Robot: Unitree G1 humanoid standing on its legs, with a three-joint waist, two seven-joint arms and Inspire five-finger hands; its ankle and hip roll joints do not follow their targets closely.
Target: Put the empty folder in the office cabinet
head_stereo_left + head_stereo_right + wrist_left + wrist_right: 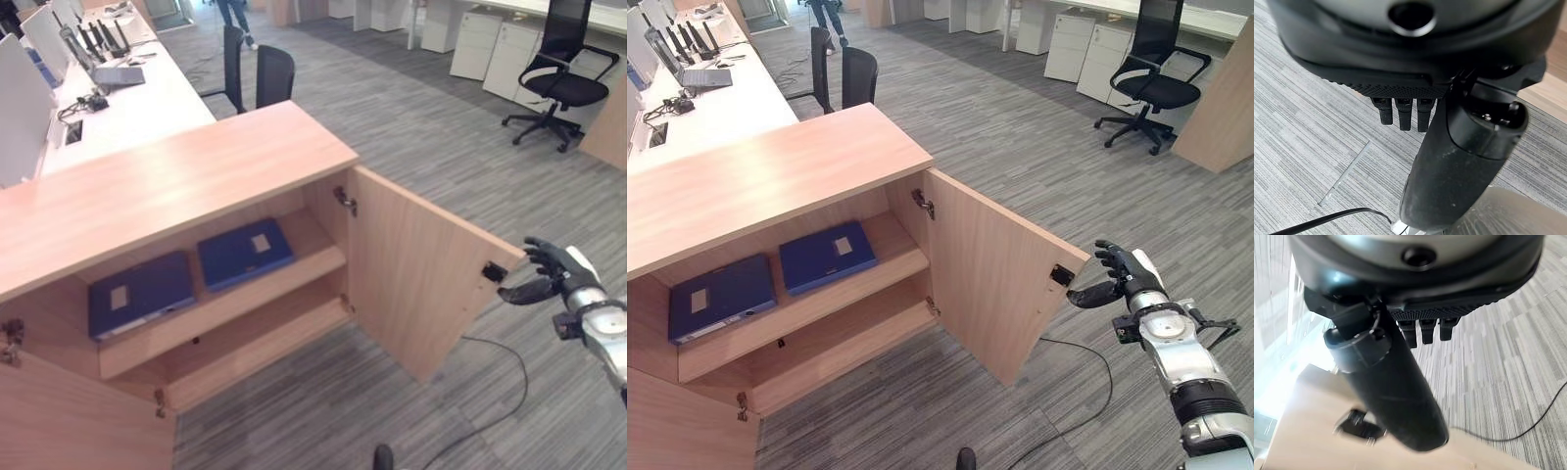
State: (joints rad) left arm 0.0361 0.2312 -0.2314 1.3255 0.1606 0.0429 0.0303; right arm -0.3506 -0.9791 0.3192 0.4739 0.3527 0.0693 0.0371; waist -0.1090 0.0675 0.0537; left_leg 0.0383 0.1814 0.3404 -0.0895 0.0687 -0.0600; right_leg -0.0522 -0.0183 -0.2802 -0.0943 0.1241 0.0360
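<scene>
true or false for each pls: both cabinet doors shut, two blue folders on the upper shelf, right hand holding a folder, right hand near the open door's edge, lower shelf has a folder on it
1. Both cabinet doors are shut: false, the right door stands open.
2. Two blue folders lie on the upper shelf: true.
3. The right hand holds a folder: false, it holds nothing.
4. The right hand is by the open door's outer edge: true.
5. The lower shelf has a folder on it: false, none shows on its visible part.
</scene>
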